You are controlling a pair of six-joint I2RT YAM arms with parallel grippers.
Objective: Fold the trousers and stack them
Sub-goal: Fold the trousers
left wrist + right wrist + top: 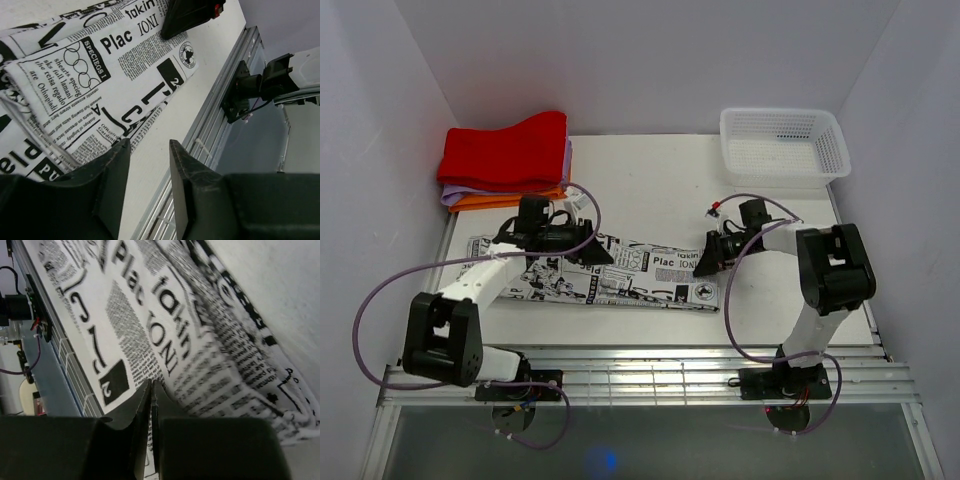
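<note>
Trousers (640, 280): one long, narrow strip across the desk toward the near edge; by my judgement they are still to be folded short and stacked on the pile of cloths (505, 160) at the far left corner. My left gripper (150, 150): partly open, empty, over the strip. My right gripper (151, 387): fingers pressed together at the strip's right end; I cannot tell whether cloth is pinched.

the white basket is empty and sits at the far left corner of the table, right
Not quite. The top external view shows the empty white basket at the far right corner of the table, not the far left.
</note>
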